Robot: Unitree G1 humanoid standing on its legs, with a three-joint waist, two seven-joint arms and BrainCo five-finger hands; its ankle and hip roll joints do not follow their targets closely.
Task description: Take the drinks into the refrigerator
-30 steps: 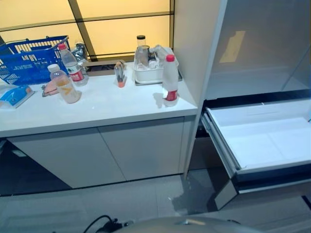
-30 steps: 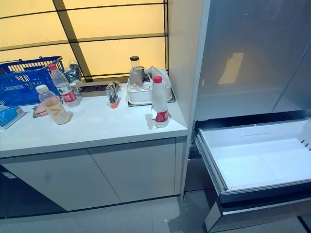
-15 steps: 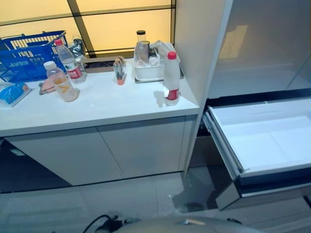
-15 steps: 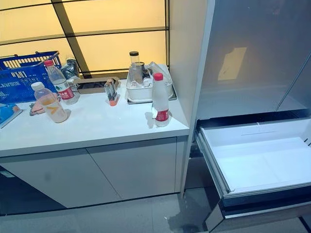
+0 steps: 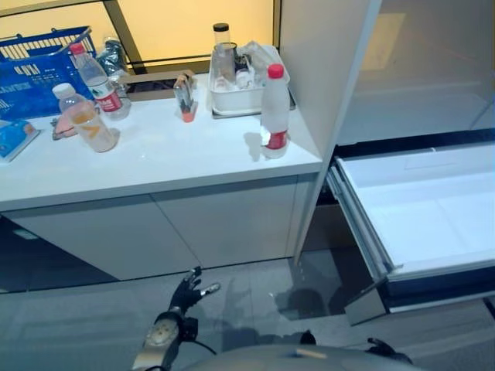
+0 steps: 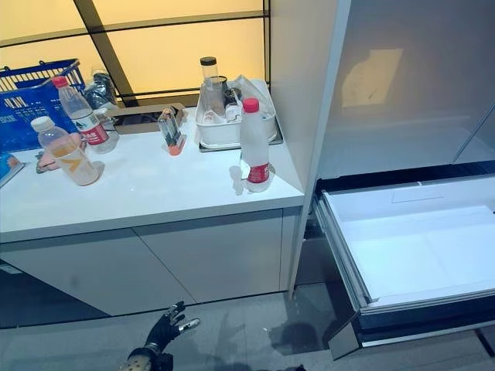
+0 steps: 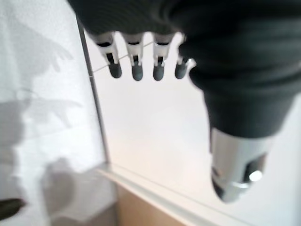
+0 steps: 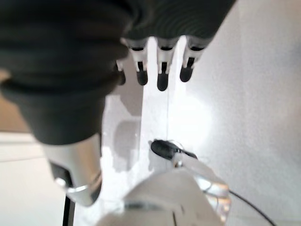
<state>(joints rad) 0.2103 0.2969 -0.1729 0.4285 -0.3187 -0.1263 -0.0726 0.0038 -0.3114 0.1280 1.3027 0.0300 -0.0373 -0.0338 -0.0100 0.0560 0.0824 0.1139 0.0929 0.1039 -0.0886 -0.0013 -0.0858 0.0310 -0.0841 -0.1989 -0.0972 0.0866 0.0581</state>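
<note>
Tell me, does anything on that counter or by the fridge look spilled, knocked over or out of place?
Nothing looks spilled or toppled. All three bottles stand upright on the white counter: the tall red-capped bottle near its right edge, two more at the left by the blue basket. The refrigerator drawer is pulled out and empty, apparently ready for the drinks.

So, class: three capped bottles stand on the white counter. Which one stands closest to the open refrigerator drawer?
The tall red-capped bottle standing alone at the counter's right end, beside the drawer. The other two bottles stand far left, near the blue basket.
</note>
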